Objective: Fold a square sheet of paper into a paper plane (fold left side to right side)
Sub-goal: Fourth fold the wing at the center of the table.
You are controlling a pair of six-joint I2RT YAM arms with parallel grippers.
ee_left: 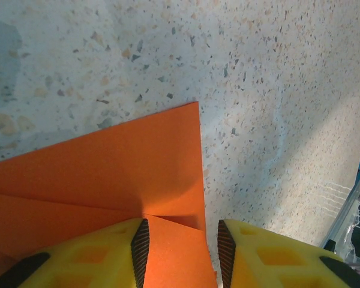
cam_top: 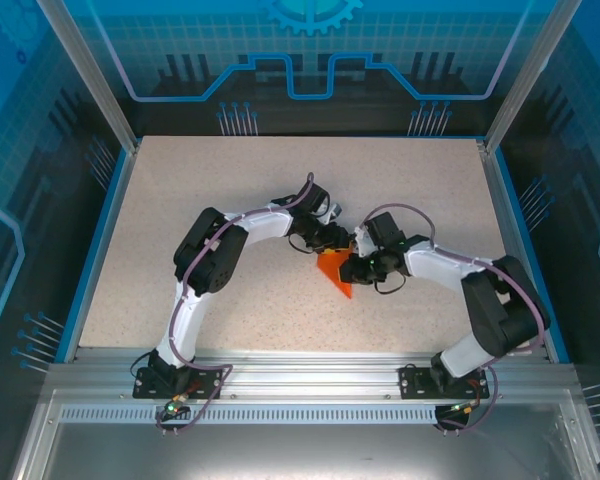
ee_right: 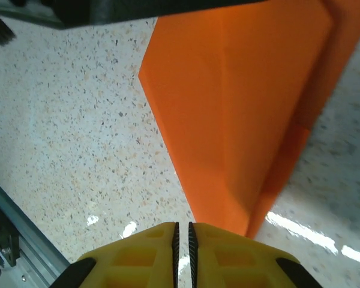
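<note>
R gripper (ee_right: 182, 227) sitting clenched at pointed tip of paper plane (ee_right: 240, 120), nothing visible in its grip. Plane lying flat on table (cam_top: 180, 220) btwn both grippers. L gripper (ee_left: 180, 231) hanging jaws apart, straddling an edge at the wide far end. Looks mid-fold. Next move needing tip pinned, left flap carried rightward w/o skew.

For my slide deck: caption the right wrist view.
Closed right end effector at the narrow end of creased orange paper on a speckled table.
</note>
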